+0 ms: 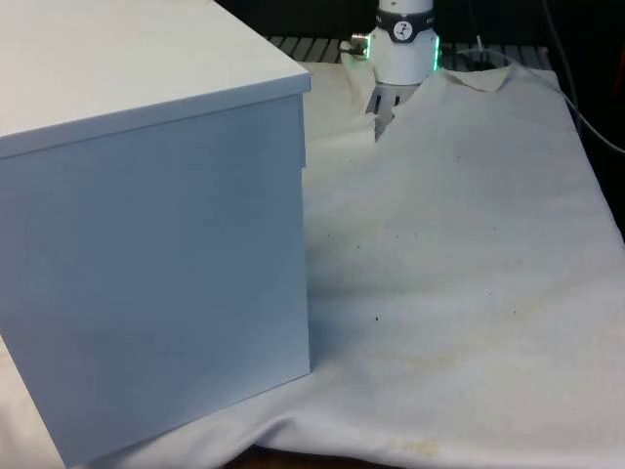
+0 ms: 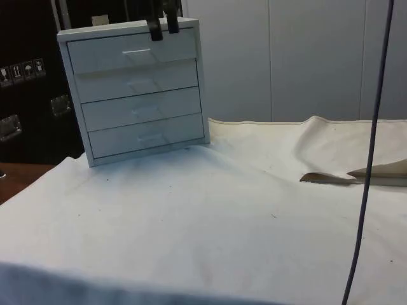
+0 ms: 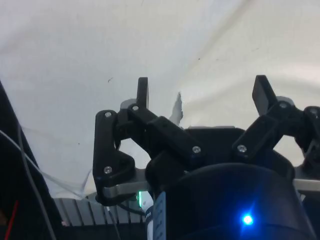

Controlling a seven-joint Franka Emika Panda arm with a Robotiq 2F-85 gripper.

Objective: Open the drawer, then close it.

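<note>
Drawer point(image 2: 131, 52), top of four, sits slightly open in white chest point(image 2: 137, 89) at side view's left, on desk cloth point(image 2: 222, 210); other three shut, contents hidden. Claw point(image 2: 163, 25) hangs just above chest's top edge, fingers point(image 3: 143, 92) spread, holding nothing.

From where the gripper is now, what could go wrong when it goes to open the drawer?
1. The open gripper hangs high by the chest of drawers, above the top drawer's handle; descending off-line, a finger could hit the drawer front.
2. The chest stands on a loose, wrinkled white cloth, so a pull might drag it.
</note>
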